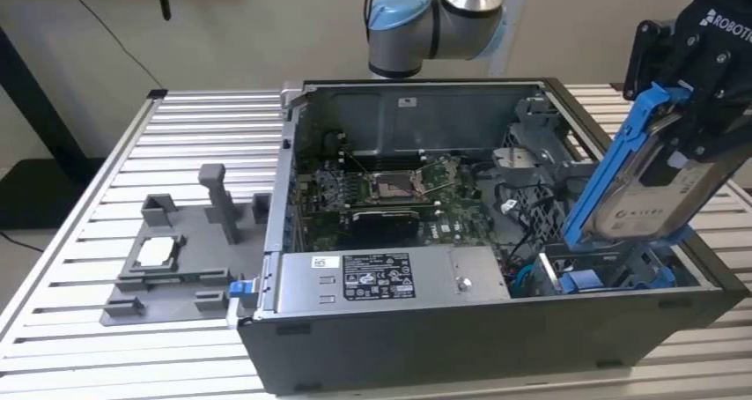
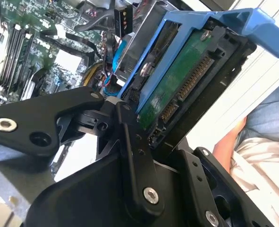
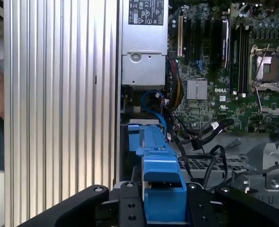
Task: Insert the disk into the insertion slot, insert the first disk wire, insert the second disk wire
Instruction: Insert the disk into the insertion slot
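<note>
The disk [image 1: 644, 187], a silver drive in a bright blue carrier, hangs steeply tilted over the case's front corner at the exterior view's right. My gripper [image 1: 693, 109] is shut on its upper end. Its lower end dips toward the insertion slot [image 1: 605, 275], a grey bay with blue tabs. In the second wrist view the disk's green circuit board [image 2: 177, 92] and connector edge sit between my black fingers [image 2: 130, 137]. The first wrist view looks down the blue carrier [image 3: 156, 161] toward the bay. A blue wire [image 3: 153, 100] and black wires [image 3: 200, 139] lie loose beside the bay.
The open case holds a motherboard [image 1: 388, 188] and a grey power-supply box [image 1: 376, 277] next to the bay. A grey fixture [image 1: 176, 259] lies on the slatted table [image 1: 70, 268] at the exterior view's left. A person's arm [image 2: 229, 142] is close to the case.
</note>
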Controlling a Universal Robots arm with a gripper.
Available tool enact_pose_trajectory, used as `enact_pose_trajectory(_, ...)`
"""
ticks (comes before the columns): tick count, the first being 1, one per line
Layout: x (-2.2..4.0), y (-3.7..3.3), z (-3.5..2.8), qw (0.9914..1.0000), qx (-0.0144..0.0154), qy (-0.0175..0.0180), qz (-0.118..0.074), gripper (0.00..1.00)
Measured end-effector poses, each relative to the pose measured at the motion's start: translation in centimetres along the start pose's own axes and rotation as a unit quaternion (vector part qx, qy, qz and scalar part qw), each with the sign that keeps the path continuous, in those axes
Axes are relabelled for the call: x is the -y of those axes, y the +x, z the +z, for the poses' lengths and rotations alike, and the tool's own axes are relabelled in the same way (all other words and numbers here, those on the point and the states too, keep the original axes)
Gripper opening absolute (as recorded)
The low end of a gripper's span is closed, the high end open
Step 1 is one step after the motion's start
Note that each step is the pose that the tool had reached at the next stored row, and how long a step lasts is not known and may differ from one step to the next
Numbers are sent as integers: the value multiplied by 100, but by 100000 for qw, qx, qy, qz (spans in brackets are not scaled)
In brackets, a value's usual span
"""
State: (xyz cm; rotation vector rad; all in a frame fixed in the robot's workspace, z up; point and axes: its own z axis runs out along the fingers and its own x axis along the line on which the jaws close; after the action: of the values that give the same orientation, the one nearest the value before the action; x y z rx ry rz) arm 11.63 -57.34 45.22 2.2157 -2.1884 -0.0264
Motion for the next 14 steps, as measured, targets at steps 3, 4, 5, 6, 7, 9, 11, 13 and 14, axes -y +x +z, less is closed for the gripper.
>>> enact_pose_trajectory(3, 1, -13, 50, 99999, -83, 123, -386, 32)
enact_pose_trajectory(4, 2, -15, 68, 99999, -108, 141, -459, 32)
enact_pose_trajectory(5, 3, -20, 85, 99998, -151, 143, -526, 32)
enact_pose_trajectory(6, 3, -24, 102, 99998, -189, 149, -587, 32)
enact_pose_trajectory(7, 4, -27, 118, 99998, -221, 157, -647, 32)
enact_pose_trajectory(9, 4, -34, 136, 99996, -256, 296, -768, 32)
enact_pose_trajectory(11, 5, -38, 152, 99994, -254, 536, -882, 32)
enact_pose_trajectory(13, 6, -40, 175, 99993, -274, 626, -915, 32)
enact_pose_trajectory(14, 6, -40, 191, 99993, -272, 631, -919, 32)
